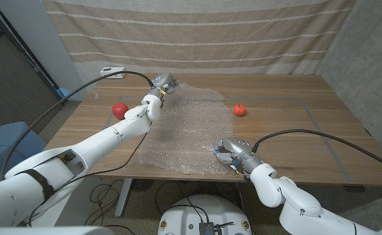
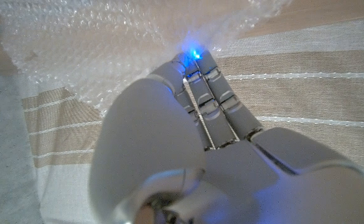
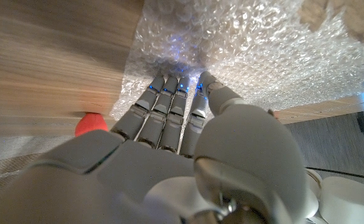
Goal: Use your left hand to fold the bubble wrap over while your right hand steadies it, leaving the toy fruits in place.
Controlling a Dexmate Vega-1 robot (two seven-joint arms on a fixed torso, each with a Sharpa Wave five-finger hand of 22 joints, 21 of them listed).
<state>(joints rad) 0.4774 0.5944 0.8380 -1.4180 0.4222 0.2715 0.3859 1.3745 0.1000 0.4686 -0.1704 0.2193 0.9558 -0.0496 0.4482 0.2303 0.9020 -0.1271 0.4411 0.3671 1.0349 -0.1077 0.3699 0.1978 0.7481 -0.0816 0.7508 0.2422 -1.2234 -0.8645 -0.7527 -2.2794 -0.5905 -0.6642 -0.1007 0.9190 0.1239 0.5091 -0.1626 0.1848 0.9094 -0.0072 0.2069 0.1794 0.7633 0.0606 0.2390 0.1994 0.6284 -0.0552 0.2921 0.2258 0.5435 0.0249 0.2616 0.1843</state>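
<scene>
A clear bubble wrap sheet (image 1: 191,134) lies spread over the middle of the wooden table. My left hand (image 1: 163,83) is at its far left corner and pinches the wrap's edge (image 2: 188,37) at the fingertips (image 2: 194,57), with that corner raised a little. My right hand (image 1: 233,153) presses down on the near right corner with straight fingers (image 3: 169,102) on the wrap (image 3: 262,56). One red toy fruit (image 1: 119,109) sits on bare wood left of the sheet. Another red toy fruit (image 1: 241,109) lies just off its far right edge and shows beyond my right hand (image 3: 91,123).
A striped beige curtain (image 1: 197,32) hangs behind the table. A small white power strip (image 1: 112,72) lies at the far left corner. Tape lines (image 1: 308,108) mark the tabletop on the right. Black cables (image 1: 99,81) run along both arms. A blue chair (image 1: 8,140) stands at the left.
</scene>
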